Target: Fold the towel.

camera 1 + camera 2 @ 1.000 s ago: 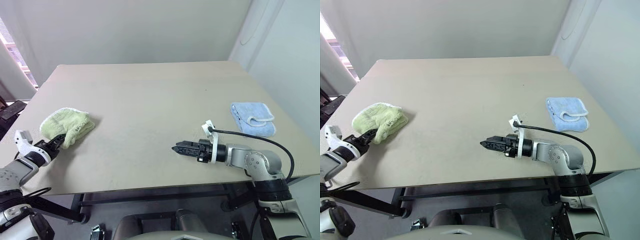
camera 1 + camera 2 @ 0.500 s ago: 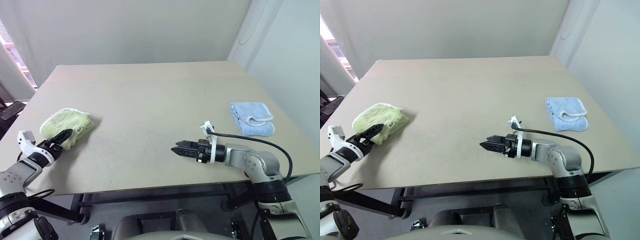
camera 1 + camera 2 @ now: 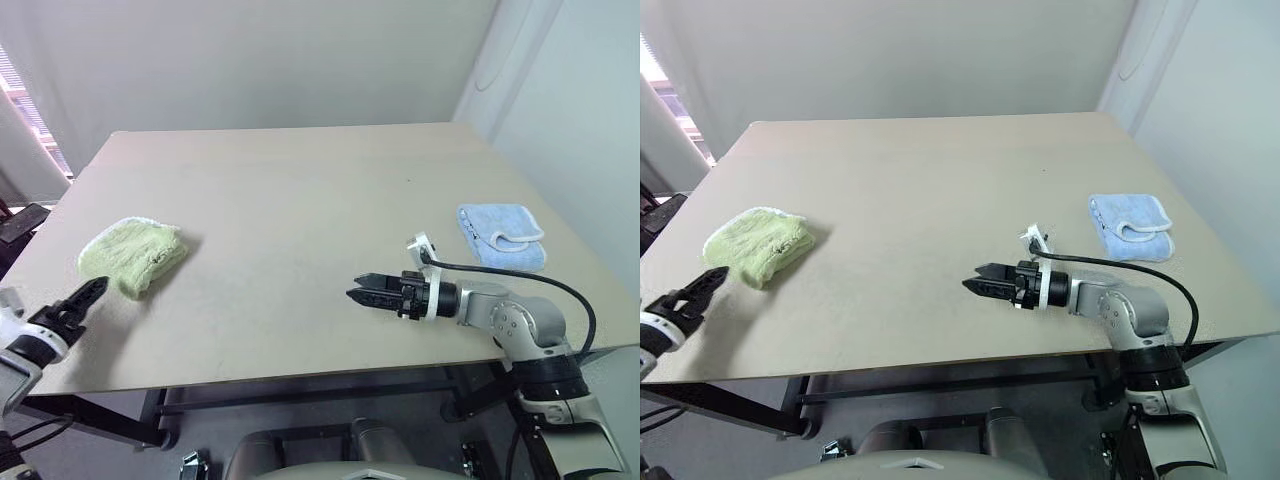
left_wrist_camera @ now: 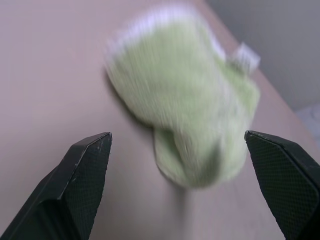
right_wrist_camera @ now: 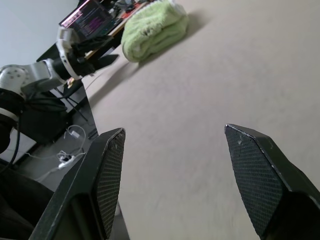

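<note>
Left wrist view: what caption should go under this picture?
Open left claw facing a folded green towel lying on the tan table.

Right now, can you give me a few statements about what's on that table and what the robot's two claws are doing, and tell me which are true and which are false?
1. The green towel lies bunched near the table's left edge. True.
2. The left gripper is clamped on the towel. False: it is open and apart from the towel, holding nothing.
3. A blue cloth lies on the right side of the table. True.
4. The right gripper holds the blue cloth. False: it is open and empty, pointing left over bare table, away from the cloth.
5. The towel lies spread out flat. False: it sits in a rumpled, folded-over heap.
</note>
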Available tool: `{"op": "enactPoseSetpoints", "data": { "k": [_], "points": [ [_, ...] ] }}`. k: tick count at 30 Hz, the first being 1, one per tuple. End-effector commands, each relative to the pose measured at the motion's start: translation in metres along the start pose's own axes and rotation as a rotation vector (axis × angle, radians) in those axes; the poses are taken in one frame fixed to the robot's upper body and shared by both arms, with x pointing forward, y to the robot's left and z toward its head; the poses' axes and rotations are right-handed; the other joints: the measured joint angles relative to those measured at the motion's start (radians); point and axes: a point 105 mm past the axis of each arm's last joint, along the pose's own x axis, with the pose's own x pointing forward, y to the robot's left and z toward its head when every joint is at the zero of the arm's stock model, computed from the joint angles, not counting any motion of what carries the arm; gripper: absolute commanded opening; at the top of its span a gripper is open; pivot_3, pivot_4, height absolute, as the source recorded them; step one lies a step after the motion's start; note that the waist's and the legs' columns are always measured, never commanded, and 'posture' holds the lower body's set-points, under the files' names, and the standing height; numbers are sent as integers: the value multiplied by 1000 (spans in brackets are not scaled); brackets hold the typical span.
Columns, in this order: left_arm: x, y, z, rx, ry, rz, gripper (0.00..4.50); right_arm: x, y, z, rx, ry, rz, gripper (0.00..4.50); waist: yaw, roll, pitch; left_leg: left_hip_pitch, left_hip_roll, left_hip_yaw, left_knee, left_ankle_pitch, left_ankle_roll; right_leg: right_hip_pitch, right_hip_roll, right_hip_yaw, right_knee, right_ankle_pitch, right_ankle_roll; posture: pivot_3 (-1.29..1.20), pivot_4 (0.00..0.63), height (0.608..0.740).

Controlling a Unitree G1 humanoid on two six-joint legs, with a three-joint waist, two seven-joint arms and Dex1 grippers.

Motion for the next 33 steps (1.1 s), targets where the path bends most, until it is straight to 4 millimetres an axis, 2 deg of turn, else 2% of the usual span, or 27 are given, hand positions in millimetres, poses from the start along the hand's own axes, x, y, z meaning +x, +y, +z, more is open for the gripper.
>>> {"op": "enactPoseSetpoints", "data": {
  "k": [1, 3, 7, 10, 13, 16, 19, 22, 24, 29, 33],
  "points": [
    [-4, -48, 30, 195, -143, -161, 4492, -7, -1, 27, -133, -82, -42, 3343, 6, 0, 0, 0, 0, 0, 0, 0, 0, 0, -1, 0, 0, 0, 0, 0, 0, 729],
    [1, -71, 21, 340, -104, -225, 4492, -12, -4, 38, -175, -137, -82, 3343, 10, 0, 0, 0, -1, 1, 0, 0, 0, 1, -2, 0, -1, 0, 0, 0, 0, 729],
    [17, -120, -21, 624, 12, -431, 4492, -20, -10, 50, -249, -181, -173, 3343, 16, 1, 0, 0, -2, 4, 0, 0, -1, 1, -4, 2, -2, 0, 0, 0, 0, 729],
    [28, -149, -51, 703, 87, -605, 4492, -26, -19, 58, -346, -229, -292, 3343, 20, 1, 0, 0, -3, 5, -1, 0, 0, 1, -4, 2, -3, 0, 0, 0, 0, 729],
    [44, -169, -67, 742, 87, -695, 4492, -29, -25, 54, -325, -239, -316, 3343, 22, 1, 0, 0, -1, 4, -1, 0, 0, 0, -1, 2, -2, 0, 0, 0, 0, 729],
    [57, -179, -85, 772, 137, -759, 4492, -33, -33, 52, -328, -235, -370, 3343, 21, 3, 1, 1, -1, 4, -2, 0, 0, 1, 1, 2, -2, 0, 0, 0, 0, 729],
    [64, -191, -104, 774, 182, -851, 4492, -33, -31, 52, -337, -236, -368, 3343, 20, 3, 1, 1, -1, 4, -2, 0, 1, 1, 2, 3, -2, 0, 0, 0, 0, 729],
    [69, -196, -109, 782, 174, -884, 4492, -27, -26, 55, -341, -255, -351, 3343, 20, 3, 1, 1, -1, 4, -2, 0, 1, 1, 2, 3, -1, 0, 1, 0, 0, 729],
    [69, -197, -100, 759, 156, -882, 4492, -17, -21, 55, -359, -244, -329, 3343, 19, 3, 1, 1, 0, 4, -1, 0, 1, 1, 2, 3, -1, 0, 1, 0, 0, 729],
    [78, -173, -73, 749, 89, -751, 4492, 7, -3, 50, -349, -196, -202, 3343, 19, 3, 1, 4, 0, 4, -1, 0, 1, 1, 3, 3, 1, 0, 1, 0, 0, 729],
    [79, -149, -70, 730, 68, -648, 4492, 11, 1, 36, -340, -110, -133, 3343, 22, 3, 1, 4, 0, 4, -1, 0, 1, 3, 2, 3, 1, 0, 1, 0, 0, 729]
  ]
}}
